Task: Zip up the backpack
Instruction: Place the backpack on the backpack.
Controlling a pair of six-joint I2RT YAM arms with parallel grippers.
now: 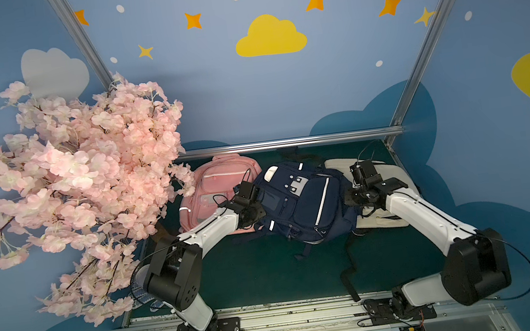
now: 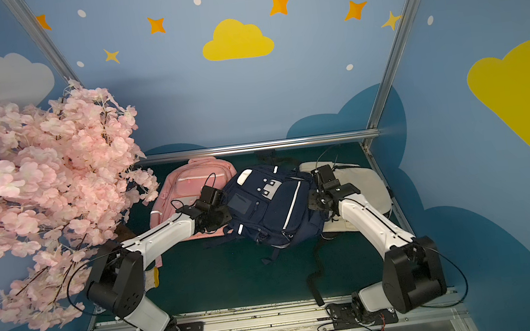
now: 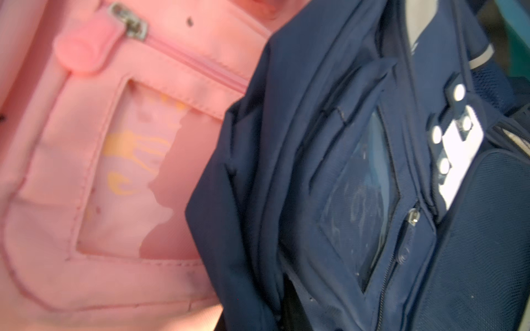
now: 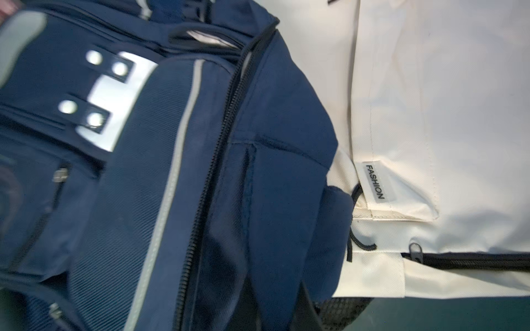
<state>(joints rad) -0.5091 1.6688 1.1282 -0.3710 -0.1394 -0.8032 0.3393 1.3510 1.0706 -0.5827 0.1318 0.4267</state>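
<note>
Centrally on the green table (image 1: 270, 275) lies the navy backpack (image 1: 299, 203), between a pink backpack (image 1: 220, 178) and a white bag (image 1: 391, 171). The right end effector (image 1: 353, 198) beside it is closed tight; the left end effector (image 1: 255, 213) is closed on something

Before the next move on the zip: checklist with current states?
1. Navy backpack between both arms: ok.
2. Left gripper grip: ok, closed on something.
3. Right gripper shut: ok; what it pinches: cannot tell.
4. Main slider in view: not ok; only the zipper track shows, in the right wrist view.
5. Room around the bag: not ok; it lies over the white backpack, and the pink backpack is close beside it.
</note>
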